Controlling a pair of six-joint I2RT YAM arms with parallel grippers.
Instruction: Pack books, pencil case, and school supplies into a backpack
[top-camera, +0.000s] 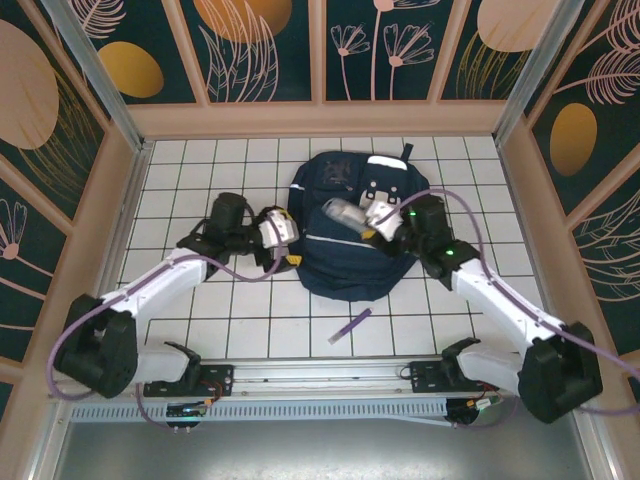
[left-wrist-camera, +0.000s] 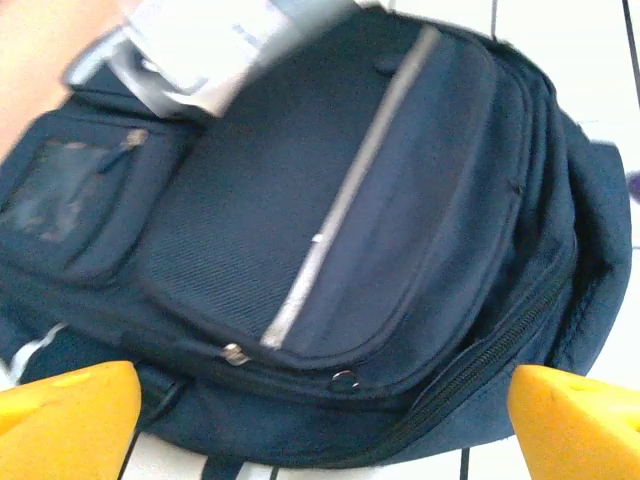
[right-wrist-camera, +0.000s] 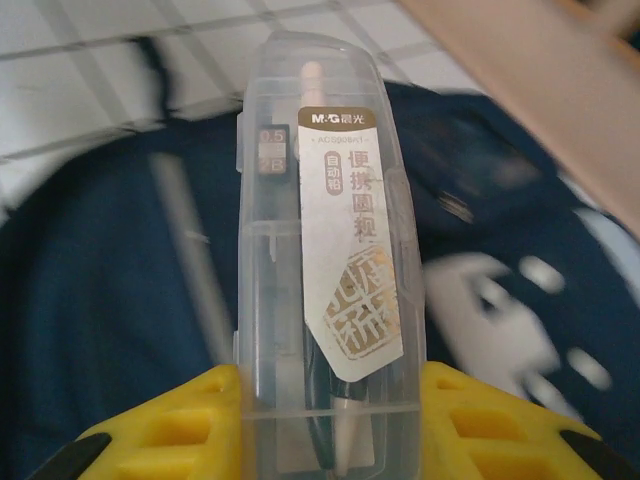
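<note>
- Backpack (top-camera: 345, 270): navy, flat in the middle of the white-tiled tabletop (top-camera: 200, 320), front pocket facing up. Front zip pull (left-wrist-camera: 236, 353) seemingly drawn shut; no open mouth to be made out.
- Right jaws: clamped on the near end of a clear plastic case (right-wrist-camera: 320, 250), held out above the backpack's upper half.
- Left jaws: wide apart with nothing between them, just beside the backpack's left side, not gripping any fabric.
- Purple pen (top-camera: 350, 326): loose on the tabletop near the backpack's near edge, apart from both arms.
- Risk one: a grip on one end of smooth plastic, so likely to pivot or slip in a quick swing.
- Risk two: if released now, probably left sitting on closed fabric and free to slide off onto the tabletop.
- Risk three: with the fabric unheld, a push at a zip probably shoves the whole backpack or folds any opening shut.
- Risk four: a low forearm sweep could knock the pen away.
</note>
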